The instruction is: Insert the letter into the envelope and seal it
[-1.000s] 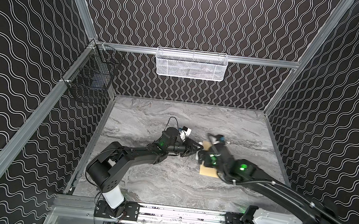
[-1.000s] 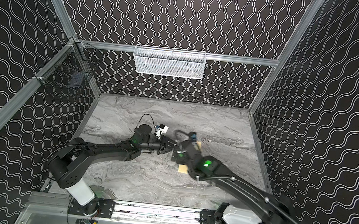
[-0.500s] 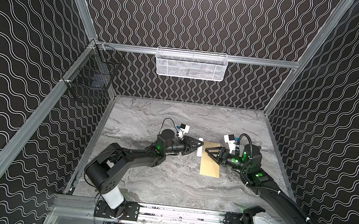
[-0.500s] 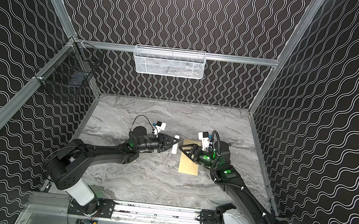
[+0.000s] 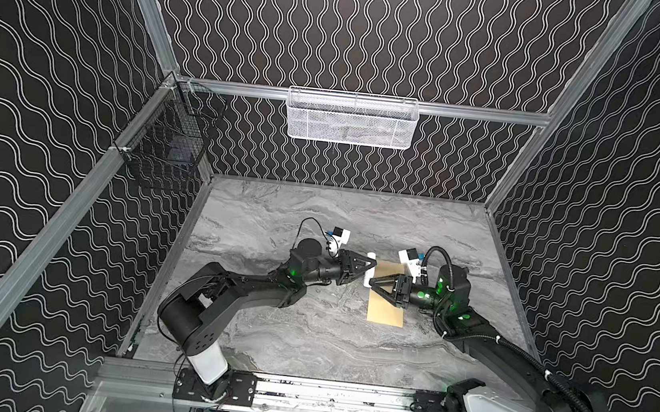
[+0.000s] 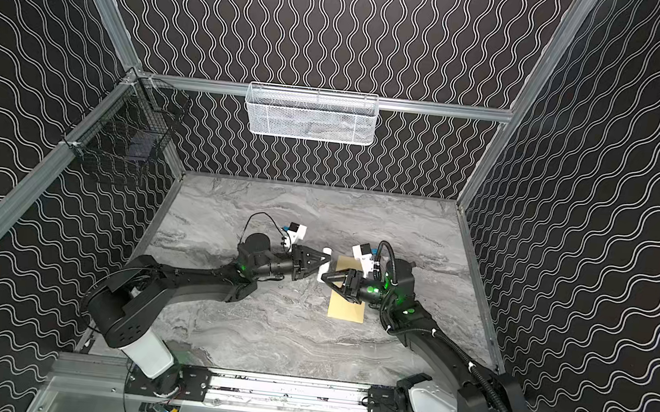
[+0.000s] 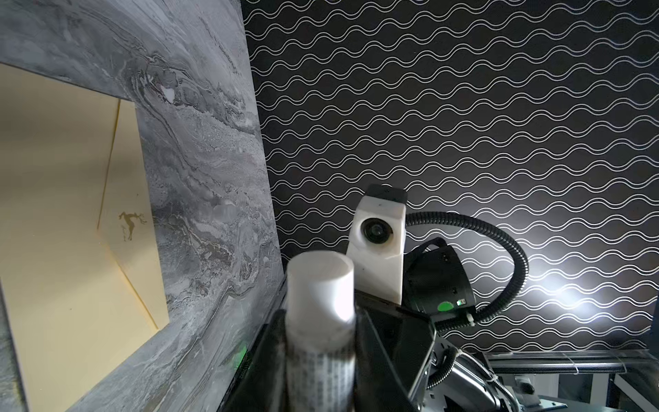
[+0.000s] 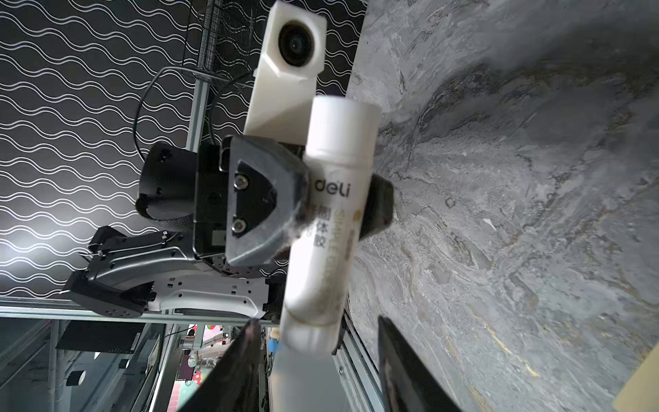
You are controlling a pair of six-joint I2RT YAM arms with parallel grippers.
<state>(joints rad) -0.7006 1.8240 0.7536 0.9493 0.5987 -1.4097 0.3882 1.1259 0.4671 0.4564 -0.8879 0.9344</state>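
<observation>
1. Above mid-tabletop [image 5: 306,338]: note left claw [image 5: 372,265] clenched across the middle of a white glue stick [image 8: 335,199], carried crosswise and off the surface. Judge the mid-body grip as chosen to leave both ends free for the other arm.
2. Note right claw [image 5: 372,281] nose to nose with the left, fingers [image 8: 403,364] parted on either side of the stick's ridged end, gap visible on both sides, nothing gripped. Read as lined up to pull or twist that end; cannot tell cap from base.
3. Find envelope [image 5: 386,313] flat on the tabletop directly under the right claw, touched by neither claw. Flap [image 7: 132,171] with small gold mark [image 7: 131,225] appears folded down over the body. Presumably kept close so that glue reaches it with a short move.
4. See no letter in any view. Possibly already inside the envelope; cannot confirm.
5. Count:
   - claws: 2
   - glue stick: 1
   - envelope: 1
   - letter: 0 visible
   - wall baskets: 2, namely white mesh basket [image 5: 350,119] on the back rail and black wire basket [image 5: 167,148] on the left wall
</observation>
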